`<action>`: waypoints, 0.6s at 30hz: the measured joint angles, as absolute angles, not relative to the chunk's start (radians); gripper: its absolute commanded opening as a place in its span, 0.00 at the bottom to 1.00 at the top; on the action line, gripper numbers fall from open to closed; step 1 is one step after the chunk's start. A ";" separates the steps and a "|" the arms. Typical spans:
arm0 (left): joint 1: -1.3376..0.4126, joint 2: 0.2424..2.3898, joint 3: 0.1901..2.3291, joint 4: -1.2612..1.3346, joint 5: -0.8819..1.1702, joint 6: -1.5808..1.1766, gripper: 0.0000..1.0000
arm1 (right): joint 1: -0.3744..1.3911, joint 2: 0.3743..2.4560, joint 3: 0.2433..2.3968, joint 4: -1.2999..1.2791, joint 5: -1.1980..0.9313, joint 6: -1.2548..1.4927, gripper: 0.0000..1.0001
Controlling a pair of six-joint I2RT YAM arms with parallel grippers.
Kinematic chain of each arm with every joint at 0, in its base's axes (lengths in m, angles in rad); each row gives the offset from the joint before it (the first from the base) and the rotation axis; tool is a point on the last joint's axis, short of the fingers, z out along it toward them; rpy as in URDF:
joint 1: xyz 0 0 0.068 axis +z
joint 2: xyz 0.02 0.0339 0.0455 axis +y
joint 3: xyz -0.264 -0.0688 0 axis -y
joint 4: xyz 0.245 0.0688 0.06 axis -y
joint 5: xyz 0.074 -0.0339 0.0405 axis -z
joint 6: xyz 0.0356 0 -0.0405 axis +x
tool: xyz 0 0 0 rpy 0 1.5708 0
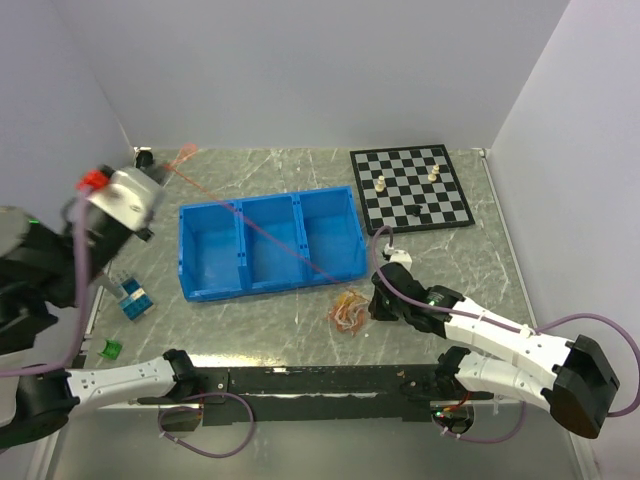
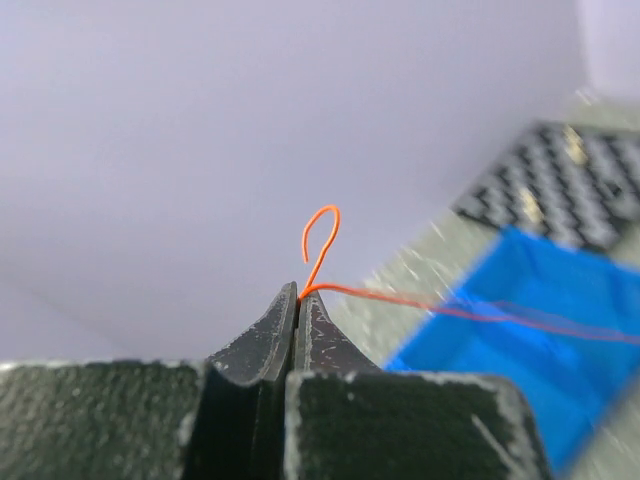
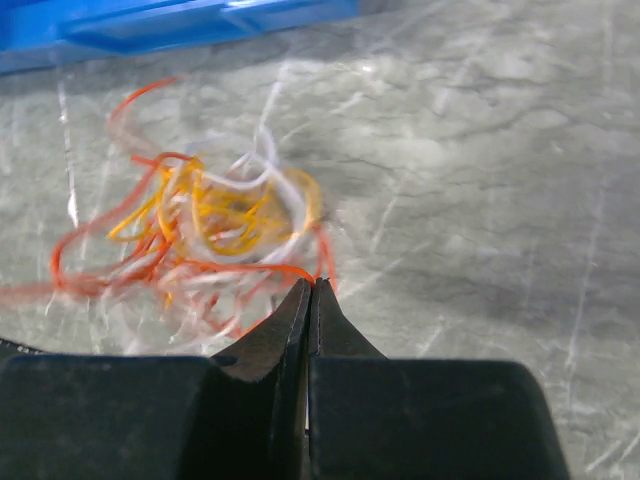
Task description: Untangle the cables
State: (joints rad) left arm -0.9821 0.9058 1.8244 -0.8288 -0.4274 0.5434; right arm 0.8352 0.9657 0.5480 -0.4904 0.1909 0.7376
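Left wrist view: the orange cable point(image 2: 420, 300) is running out of frame at 3 o'clock, far end unseen. The blue bin point(image 2: 520, 320) at 4 o'clock and the chessboard point(image 2: 550, 180) at 2 o'clock are showing only as blur.

Right wrist view: the cables point(image 3: 200, 230) are smearing at 9 o'clock. Whether the right gripper point(image 3: 312, 285) is pinching a strand is not showing.

Top view: the chess pieces point(image 1: 382, 183) are reading too small to identify. The left arm point(image 1: 30, 270) is being cropped at 9 o'clock.

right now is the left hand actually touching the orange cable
Touching. The left wrist view shows the left hand shut with the orange cable pinched between its tips, a short curl sticking out above them.
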 measured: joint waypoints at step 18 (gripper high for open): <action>-0.981 1.005 2.133 0.006 -0.681 0.948 0.01 | 0.852 0.963 0.509 -0.558 0.225 0.830 0.00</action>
